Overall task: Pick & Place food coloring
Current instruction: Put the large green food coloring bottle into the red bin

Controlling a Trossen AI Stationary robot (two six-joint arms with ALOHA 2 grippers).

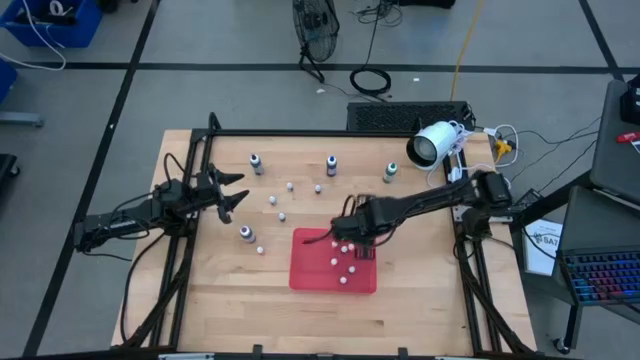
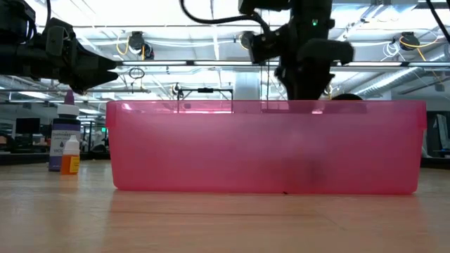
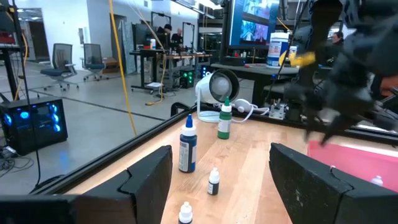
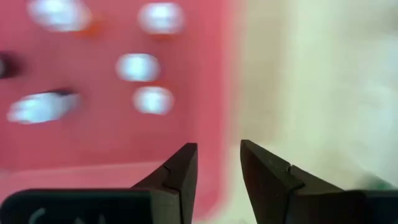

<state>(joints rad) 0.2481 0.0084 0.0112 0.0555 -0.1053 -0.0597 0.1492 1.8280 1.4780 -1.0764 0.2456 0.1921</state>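
My right pincer hangs over the red tray's far edge, fingers parted, grasping nothing. The food coloring is tiny — dark bottles with pale caps on the counter, whitish ones scattered there and in the tray. My left pincer waits at the left, released.

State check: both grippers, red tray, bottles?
left gripper: open, empty, above the table's left side
right gripper: open, empty, over the tray's rim
red tray: flat on the table, several small bottles inside
dark bottles: upright, outside the tray
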